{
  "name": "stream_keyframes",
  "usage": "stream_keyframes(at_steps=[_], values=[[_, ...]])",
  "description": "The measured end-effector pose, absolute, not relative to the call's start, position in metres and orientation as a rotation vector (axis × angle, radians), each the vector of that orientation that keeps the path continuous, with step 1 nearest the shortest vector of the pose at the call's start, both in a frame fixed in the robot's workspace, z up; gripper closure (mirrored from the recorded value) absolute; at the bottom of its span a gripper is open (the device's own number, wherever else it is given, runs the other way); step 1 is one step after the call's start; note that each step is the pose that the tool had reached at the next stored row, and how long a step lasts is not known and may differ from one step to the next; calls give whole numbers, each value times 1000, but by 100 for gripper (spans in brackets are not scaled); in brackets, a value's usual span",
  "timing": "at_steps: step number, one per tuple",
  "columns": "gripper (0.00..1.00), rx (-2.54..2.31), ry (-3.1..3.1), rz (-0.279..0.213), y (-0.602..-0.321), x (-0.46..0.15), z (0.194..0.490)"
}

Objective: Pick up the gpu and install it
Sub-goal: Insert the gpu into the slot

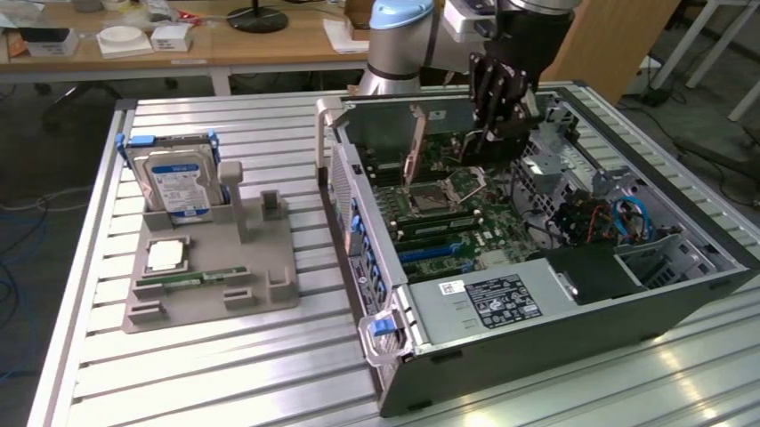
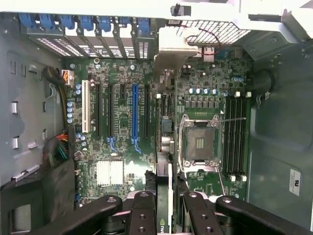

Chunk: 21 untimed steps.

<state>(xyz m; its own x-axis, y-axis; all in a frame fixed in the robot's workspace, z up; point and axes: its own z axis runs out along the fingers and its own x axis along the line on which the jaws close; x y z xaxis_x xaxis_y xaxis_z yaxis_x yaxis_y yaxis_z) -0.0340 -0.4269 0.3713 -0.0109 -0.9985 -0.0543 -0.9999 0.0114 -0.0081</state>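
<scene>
So the gripper [image 2: 166, 208] is pinching the gpu [image 2: 164, 171] right now, its fingers [image 2: 143, 210] pressing on both faces of the card near one end; in the exterior view the gripper [image 1: 489, 142] is reaching down into the open pc case [image 1: 665, 294], and the gpu [image 1: 392, 129] is standing on its long edge with its dark face showing, right over the motherboard [image 1: 475, 209]; the card's silver bracket [image 2: 174, 46] is sitting at the end away from the fingers, up by the rear wall of the case where a row of blue latches [image 2: 78, 22] is running.

From the wrist view the card is showing edge-on, lining up between the blue slot [image 2: 135, 110] and the cpu socket [image 2: 199, 142]; honestly can't tell whether its lower edge is touching a slot or hanging just above one.

Going outward, the power supply [image 1: 487, 298] with its black label is sitting at the near end of the case; the case is lying on its side on a slatted metal table [image 1: 238, 374]; well off to the exterior view's left a grey tray [image 1: 267, 267] is holding a hard drive [image 1: 178, 182] standing upright, with a cpu chip [image 1: 166, 256] and a memory stick [image 1: 190, 277] lying flat in front of it.
</scene>
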Motion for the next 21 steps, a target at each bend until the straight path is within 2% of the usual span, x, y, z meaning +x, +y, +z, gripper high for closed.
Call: stream_keyframes(at_steps=[21], values=[[74,-2180,2199,48,-428,-37,345]])
